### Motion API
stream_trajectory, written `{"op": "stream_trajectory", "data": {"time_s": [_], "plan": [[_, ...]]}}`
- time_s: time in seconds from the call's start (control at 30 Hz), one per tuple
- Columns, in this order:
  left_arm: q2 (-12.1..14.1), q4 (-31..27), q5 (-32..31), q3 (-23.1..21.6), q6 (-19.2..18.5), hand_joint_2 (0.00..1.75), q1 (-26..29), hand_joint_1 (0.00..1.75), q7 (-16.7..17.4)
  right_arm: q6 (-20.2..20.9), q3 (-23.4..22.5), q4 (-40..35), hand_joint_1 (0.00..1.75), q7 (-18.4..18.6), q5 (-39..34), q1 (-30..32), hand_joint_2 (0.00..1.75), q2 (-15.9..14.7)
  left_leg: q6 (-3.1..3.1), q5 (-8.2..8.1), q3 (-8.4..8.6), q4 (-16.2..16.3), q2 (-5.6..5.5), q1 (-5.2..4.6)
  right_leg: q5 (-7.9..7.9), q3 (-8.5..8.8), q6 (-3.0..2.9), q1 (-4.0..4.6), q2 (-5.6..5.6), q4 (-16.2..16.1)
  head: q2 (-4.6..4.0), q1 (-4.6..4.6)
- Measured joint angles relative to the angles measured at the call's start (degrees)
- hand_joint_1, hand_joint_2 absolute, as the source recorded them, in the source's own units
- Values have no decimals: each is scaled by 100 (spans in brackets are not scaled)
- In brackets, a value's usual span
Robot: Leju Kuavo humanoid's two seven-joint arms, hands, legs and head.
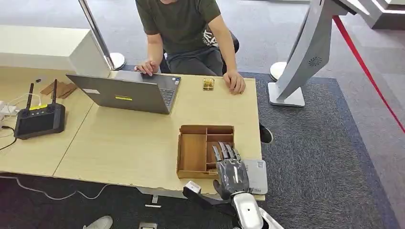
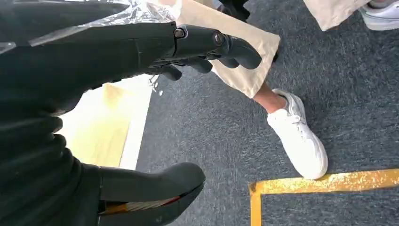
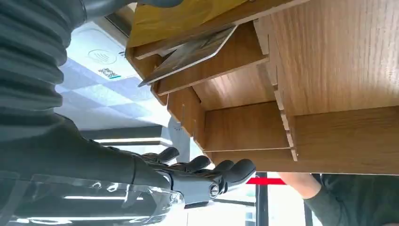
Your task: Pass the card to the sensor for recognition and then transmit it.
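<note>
Card (image 3: 188, 54) lies in tray (image 1: 192, 153); our right hand (image 1: 230, 168) hovers, fingers apart, empty. Grasp, sensor (image 1: 255, 175) at three o'clock, handover remain.

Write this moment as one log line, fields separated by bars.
right hand: open over wooden tray | card: in tray | left hand: open, off table

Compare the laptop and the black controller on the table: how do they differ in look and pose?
The laptop is grey and open, its screen raised with the back toward the robot; the controller is black and lies flat. The controller has two antennas standing up, the laptop none. The laptop sits in front of the person, whose hand rests at it; the controller lies untouched at the left. Both rest on the table.
</note>
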Motion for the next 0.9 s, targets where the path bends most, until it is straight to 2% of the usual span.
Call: {"op": "stream_trajectory", "data": {"time_s": [0.57, 0.6, 0.63, 0.7, 0.9], "plan": [[-2, 0, -103, 0, 0, 175, -1, 0, 7, 0, -72, 4, 0, 55, 35, 4, 175, 0, 0, 0, 0, 0, 0, 0, 0, 0, 0, 0, 0, 0, 0, 0], [-2, 0, -118, 0, 0, 175, -1, 0, 5, 0, -77, 4, 52, 57, 37, 5, 175, 0, 0, 0, 1, 0, 0, 0, 0, 0, 0, 0, 0, 0, 0, 2], [-2, 0, -129, 0, 0, 175, -1, 0, 4, 0, -81, 4, 155, 57, 37, 5, 175, 0, 0, 0, 1, 0, 0, 0, 0, 0, 0, 0, 0, 0, 0, 2], [-2, 0, -140, 0, 0, 175, -1, 0, 4, 2, -94, 4, 168, 57, 37, 6, 175, 0, 0, 0, 1, 0, 0, 0, 0, 0, 0, 0, 0, 0, 0, 2], [-2, 0, -151, 0, 0, 175, -1, 0, 7, 24, -96, 4, 168, 57, 13, 15, 175, 0, 0, 0, 1, 0, 0, 0, 0, 0, 0, 0, 0, 0, 0, 2]]}}
